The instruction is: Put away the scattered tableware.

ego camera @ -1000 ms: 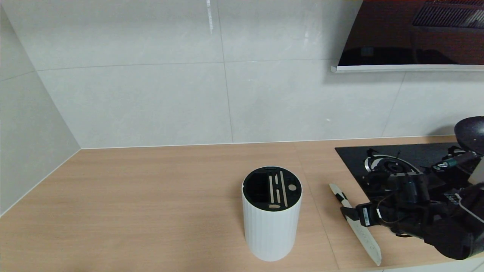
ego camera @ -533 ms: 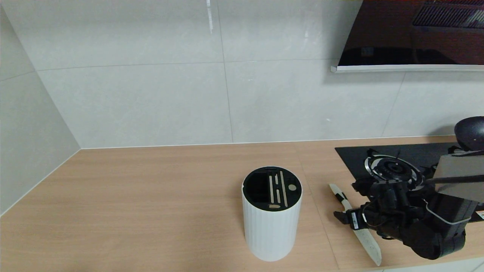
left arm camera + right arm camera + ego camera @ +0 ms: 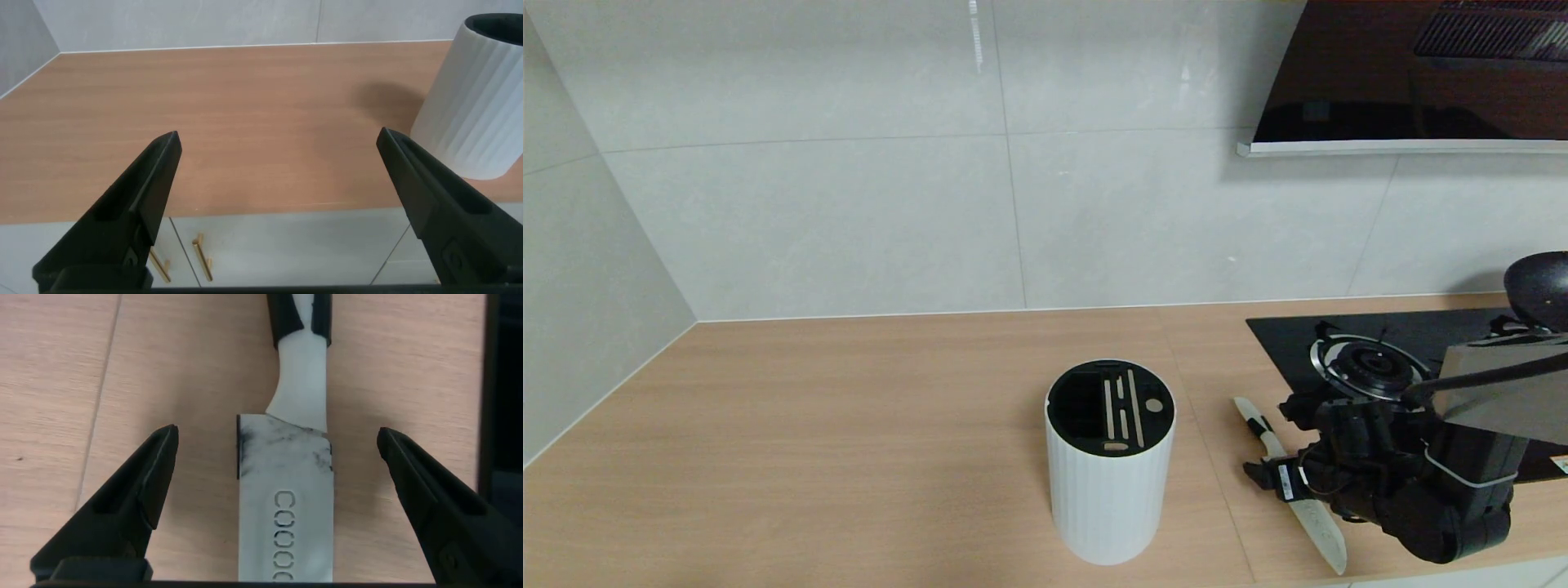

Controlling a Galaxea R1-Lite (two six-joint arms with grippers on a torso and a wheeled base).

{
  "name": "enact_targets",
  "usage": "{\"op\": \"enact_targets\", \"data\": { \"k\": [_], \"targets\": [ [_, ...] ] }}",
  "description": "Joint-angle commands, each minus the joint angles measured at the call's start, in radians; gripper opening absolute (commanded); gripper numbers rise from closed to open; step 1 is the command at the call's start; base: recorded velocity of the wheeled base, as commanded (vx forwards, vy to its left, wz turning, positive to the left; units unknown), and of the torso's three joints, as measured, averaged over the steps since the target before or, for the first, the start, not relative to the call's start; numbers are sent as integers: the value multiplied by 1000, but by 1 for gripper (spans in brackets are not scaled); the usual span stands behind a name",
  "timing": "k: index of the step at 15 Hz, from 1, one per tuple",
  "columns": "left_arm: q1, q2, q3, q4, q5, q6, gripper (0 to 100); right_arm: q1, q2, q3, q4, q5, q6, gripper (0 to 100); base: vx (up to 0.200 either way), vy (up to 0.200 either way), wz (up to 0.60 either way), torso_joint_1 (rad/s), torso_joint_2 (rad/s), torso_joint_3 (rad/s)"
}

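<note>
A white ceramic knife (image 3: 1294, 486) with a black-and-white handle lies flat on the wooden counter, to the right of the white ribbed holder (image 3: 1109, 465). The holder's black top has slots and a round opening. My right gripper (image 3: 1278, 478) hovers low over the knife, open, its fingers straddling the blade (image 3: 286, 506) near where it meets the handle (image 3: 300, 317). My left gripper (image 3: 278, 204) stands open near the counter's front edge, with the holder (image 3: 478, 98) off to one side and nothing between its fingers.
A black gas hob (image 3: 1372, 347) with a burner ring lies right of the knife, with a dark pan (image 3: 1535, 286) at the far right. A range hood (image 3: 1413, 77) hangs above. Tiled walls close the back and left. The counter (image 3: 849, 425) left of the holder is bare wood.
My right arm has swung round and drawn in over the knife, its gripper now lower and a little further left above the blade. The knife and holder have not moved.
</note>
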Motion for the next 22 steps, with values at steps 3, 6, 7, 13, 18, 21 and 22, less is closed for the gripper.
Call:
{"op": "enact_targets", "data": {
  "k": [3, 6, 7, 13, 18, 21, 22],
  "targets": [
    [0, 2, 0, 0, 0, 0, 100, 0, 12, 1, -1, 0, 0, 0, 0, 0, 0, 0, 0, 0],
    [0, 0, 0, 0, 0, 0, 100, 0, 16, 2, -1, 0, -5, 0, 0, 0, 0, 0, 0, 0],
    [0, 0, 0, 0, 0, 0, 100, 0, 15, 2, -3, 0, -7, 0, 0, 0, 0, 0, 0, 0],
    [0, 0, 0, 0, -1, 5, 100, 4, -160, 50, -49, -32, 0, 0, 0, 0, 0, 0, 0, 0],
    [-31, 104, -232, 97, -21, 3, 100, 9, -553, -33, 68, -32, 0, 0, 0, 0, 0, 0, 0, 0],
    [-40, 383, -426, 169, -177, 5, 100, 74, -698, -225, 384, -31, 12, 0, 0, 0, 0, 0, 0, 0],
    [-41, 603, -563, 158, -190, 9, 100, 144, -740, -312, 489, -32, 41, 0, 0, 0, 0, 0, 0, 0]
  ]
}}
